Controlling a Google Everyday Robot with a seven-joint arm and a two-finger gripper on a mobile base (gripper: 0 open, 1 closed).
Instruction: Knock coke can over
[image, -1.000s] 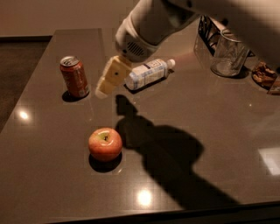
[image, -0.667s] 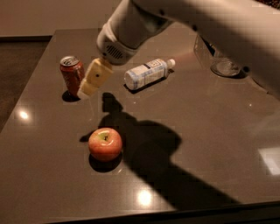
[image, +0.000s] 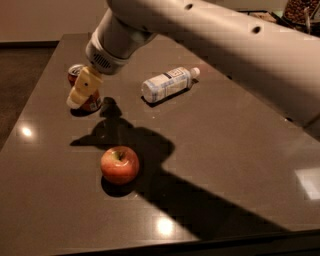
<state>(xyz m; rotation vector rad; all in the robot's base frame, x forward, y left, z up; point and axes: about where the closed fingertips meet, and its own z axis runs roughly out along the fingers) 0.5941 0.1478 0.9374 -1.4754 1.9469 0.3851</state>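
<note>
Tabletop (image: 235, 150), dark brown and glossy, seen from above at an angle, with bright spots of reflected light near its front and left edges. A thick, pale grey robot arm (image: 200, 30) reaches in from the upper right and slants down toward the far left part of the table. At its end, past a ribbed grey wrist, is a cream-coloured gripper (image: 75, 101) pointing down and to the left. The gripper lies directly across the coke can (image: 76, 72), covering most of its middle. Whether it touches the can, and whether it is spread or closed, cannot be told from this view.

The coke can stands near the table's far left corner. Its silver top shows just above the gripper and a strip of its red side shows beside the gripper's tip; it appears upright.

A clear plastic bottle (image: 167, 83) with a white label and white cap lies on its side to the right of the can, well apart from it. A red-yellow apple (image: 120, 165) sits nearer the front, stem up, apart from both. The arm casts a broad dark shadow (image: 165, 185) across the table, running from beside the can, past the apple, toward the front edge.
</note>
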